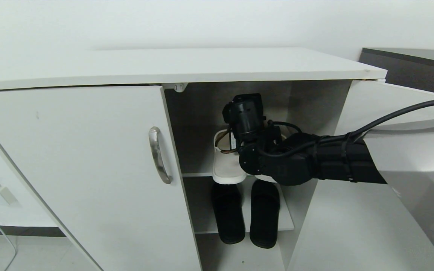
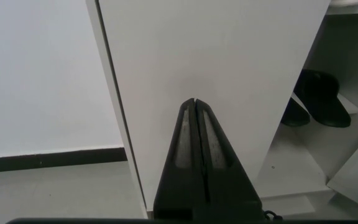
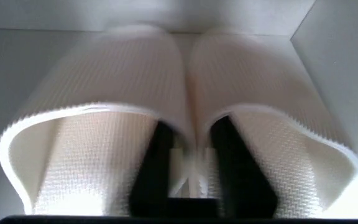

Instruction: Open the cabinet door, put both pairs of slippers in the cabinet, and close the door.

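Note:
The white cabinet (image 1: 183,64) has its right door (image 1: 352,226) swung open and its left door (image 1: 70,169) closed. My right gripper (image 3: 191,127) is inside at the upper shelf (image 1: 196,174). It is half open around the touching inner edges of the white slippers (image 3: 104,81), one finger in each. Their heel ends (image 1: 226,165) hang over the shelf's front edge. The black slippers (image 1: 245,214) lie side by side on the lower shelf (image 1: 205,210), heels sticking out. My left gripper (image 2: 194,102) is shut and empty, low in front of the closed left door (image 2: 229,56), with the black slippers (image 2: 319,99) off to one side.
A metal handle (image 1: 158,154) is on the left door by the opening. A dark counter (image 1: 408,67) stands behind on the right. The floor (image 2: 55,193) and a white wall with a dark skirting strip (image 2: 48,160) lie left of the cabinet.

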